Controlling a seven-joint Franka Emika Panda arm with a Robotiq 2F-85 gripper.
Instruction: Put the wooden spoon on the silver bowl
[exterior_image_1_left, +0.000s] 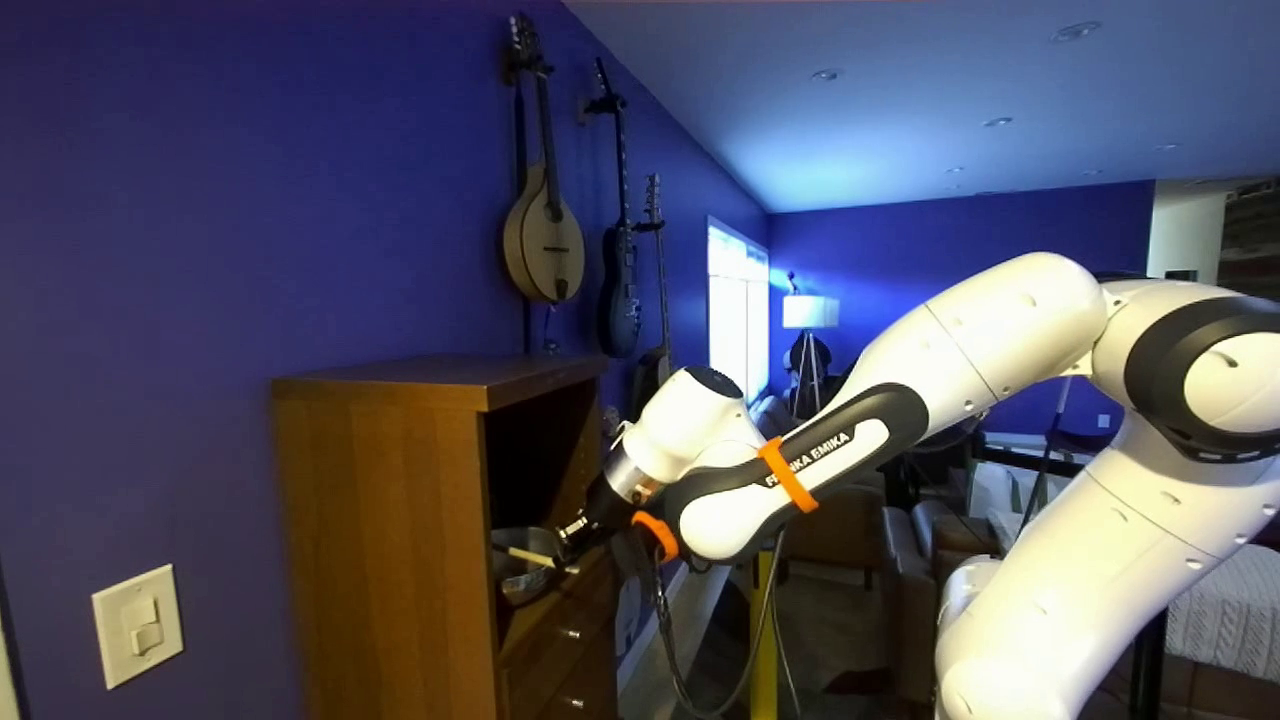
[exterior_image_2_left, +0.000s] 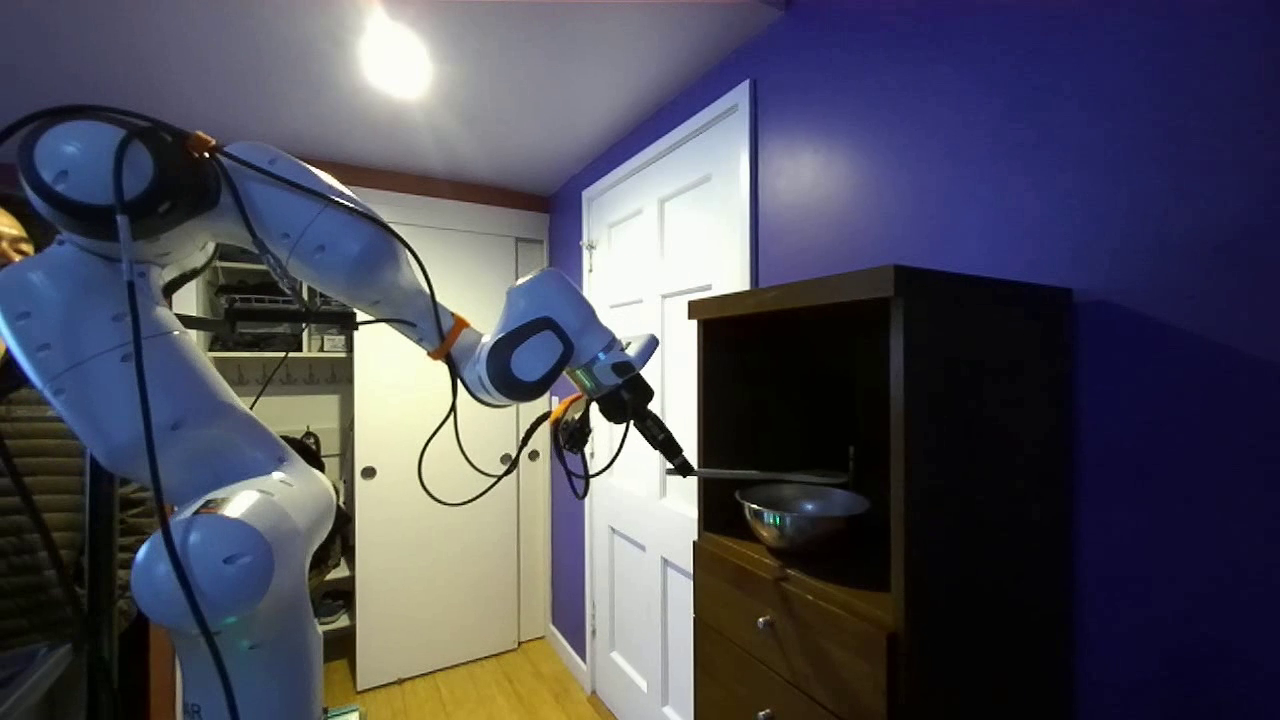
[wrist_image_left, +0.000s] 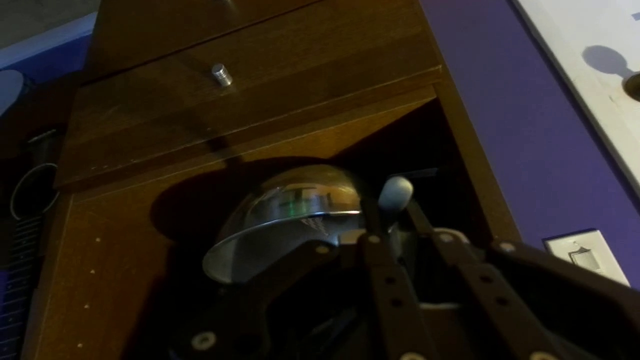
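The silver bowl stands in the open compartment of the brown cabinet. It also shows in the other views. My gripper is at the compartment's front and shut on the wooden spoon. The spoon lies nearly level at about rim height or a little above, and reaches into the compartment. In an exterior view the spoon crosses in front of the bowl. In the wrist view the near end of the spoon sits between the fingertips, right of the bowl; its far part is hidden.
The cabinet has side walls and a top board around the compartment. Drawers with round knobs are below it. A purple wall with a light switch and a white door are close by. Guitars hang on the wall.
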